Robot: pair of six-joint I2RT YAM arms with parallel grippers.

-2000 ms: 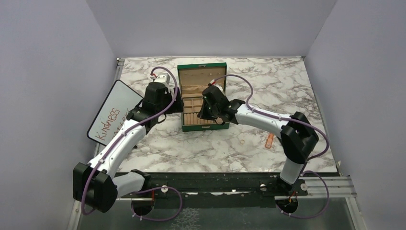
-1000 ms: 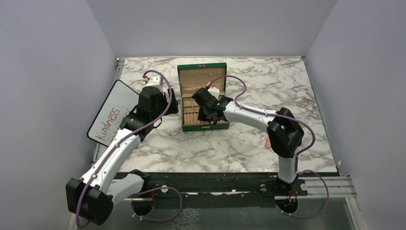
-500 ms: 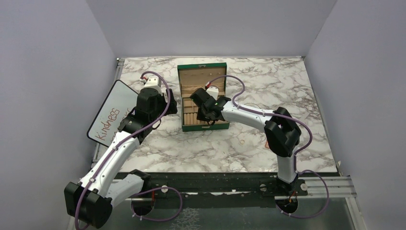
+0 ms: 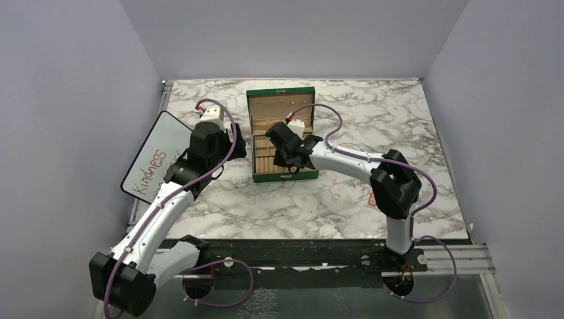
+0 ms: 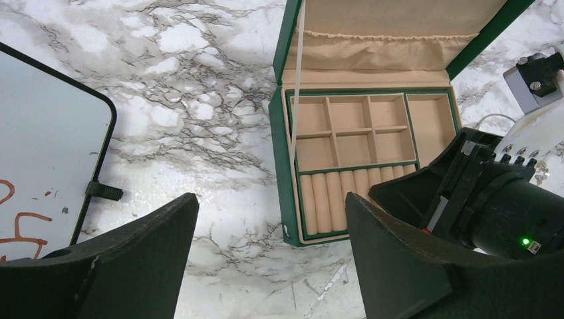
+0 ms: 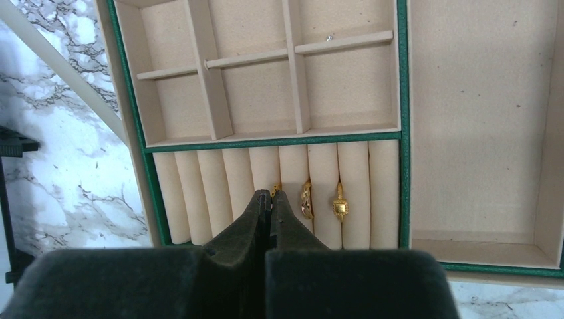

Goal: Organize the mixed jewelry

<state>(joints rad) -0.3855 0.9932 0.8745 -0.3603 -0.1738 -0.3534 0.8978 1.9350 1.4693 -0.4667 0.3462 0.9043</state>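
Red handwriting on the whiteboard (image 4: 163,136), at the left edge of the counter (image 4: 399,113), reads "Kindness"; a second line beneath is covered and unreadable. No other legible text.

The right claw (image 6: 269,198) hides most of one gold ring (image 6: 276,189).

White marble-patterned tabletop (image 4: 399,113) with grey veining, evenly and softly lit. Plain pale lavender-grey walls (image 4: 292,33) close on three sides, bare and matte. Black rail (image 4: 299,252) along the near edge, with a dark mottled surface (image 4: 319,299) below.
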